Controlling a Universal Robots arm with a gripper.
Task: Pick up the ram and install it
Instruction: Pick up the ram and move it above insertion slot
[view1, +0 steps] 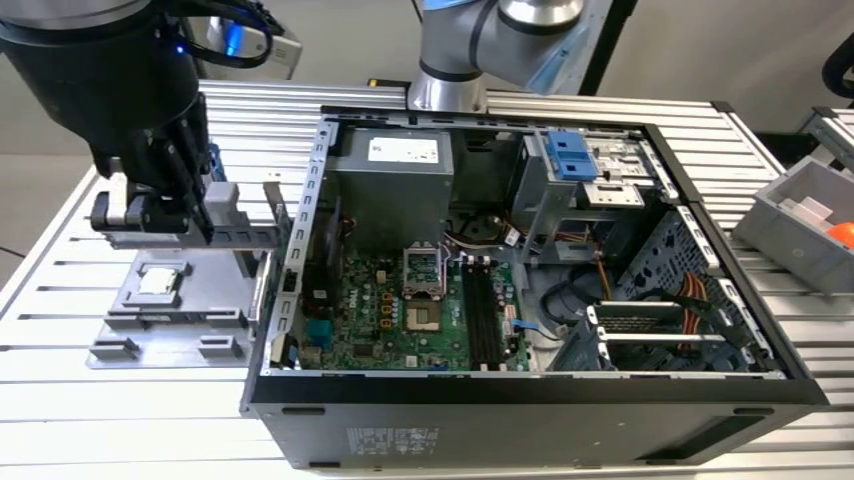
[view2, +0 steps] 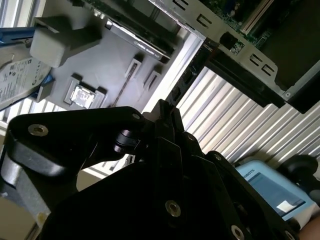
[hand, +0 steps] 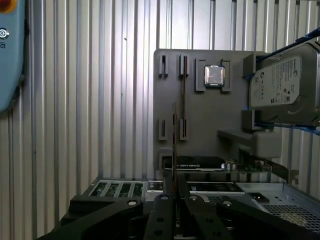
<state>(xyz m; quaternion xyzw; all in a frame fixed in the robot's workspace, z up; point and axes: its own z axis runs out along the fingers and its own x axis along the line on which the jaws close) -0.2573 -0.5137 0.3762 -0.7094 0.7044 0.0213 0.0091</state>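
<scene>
Ribbed metal worktop carries a grey parts tray beside the open computer case. Over the tray, the gripper has its jaws pinched onto the ram. The ram stands edge-on in the first wrist view, a thin dark sliver; one face shows in the exterior view, but its colour is hard to judge.

Slatted metal counter. Open computer case, lying on its side, motherboard inside. Grey tray just beside it, holding silver chip and hard drive. Grey bin at exterior view's right.
</scene>
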